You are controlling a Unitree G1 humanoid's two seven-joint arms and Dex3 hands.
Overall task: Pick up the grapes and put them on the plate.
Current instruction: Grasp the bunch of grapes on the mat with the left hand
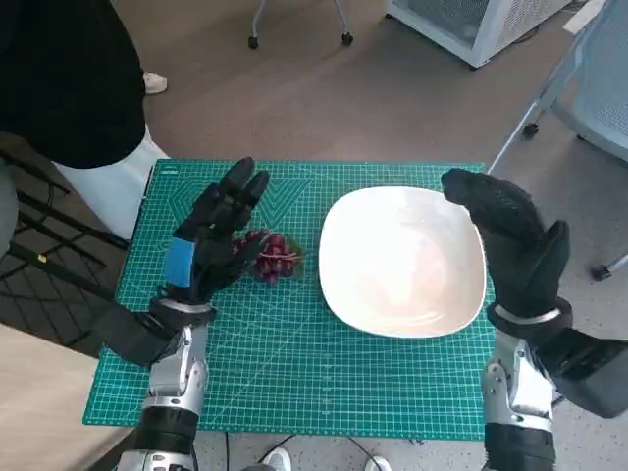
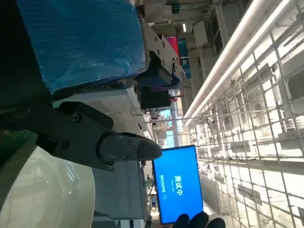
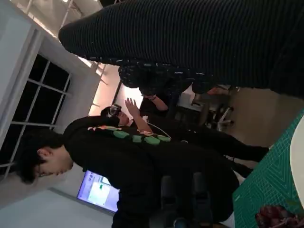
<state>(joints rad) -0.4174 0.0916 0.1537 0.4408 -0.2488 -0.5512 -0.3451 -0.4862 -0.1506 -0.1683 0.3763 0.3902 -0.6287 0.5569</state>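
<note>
Grapes (image 1: 272, 254): one small bunch, dark red, lying on the green cutting mat (image 1: 294, 373), just left of the plate and apart from its rim. A corner of the bunch also shows in the right wrist view (image 3: 278, 217), on the mat's edge.

Plate (image 1: 402, 260): white, rounded-square, shallow, sitting on the right half of the mat with nothing on it. Its pale rim shows in the left wrist view (image 2: 42, 194) beneath the left hand's fingers.

Left hand (image 1: 211, 245): black with blue tape on its back, raised over the mat just left of the grapes. Fingers are spread and extended away from the robot, holding nothing; the lower fingers overlap the near-left edge of the bunch in the head view, but contact cannot be told. Left wrist view shows the taped back (image 2: 80, 40) and one black finger reaching forward with nothing in it.

Right hand (image 1: 510, 245): black knitted glove, lifted at the plate's right edge, fingers apart and slightly curved, empty. In the right wrist view the glove (image 3: 190, 38) is a dark ribbed band.

Cutting mat: green, gridded, covering the tabletop under all items.

Surroundings: a person in a black top and pale trousers (image 1: 88, 108) at the mat's far-left corner; the same kind of dark-clothed person (image 3: 118, 161) shows in the right wrist view. Chair legs on castors (image 1: 294, 29) stand on the brown floor beyond. A blue screen (image 2: 179, 190) shows in the left wrist view.
</note>
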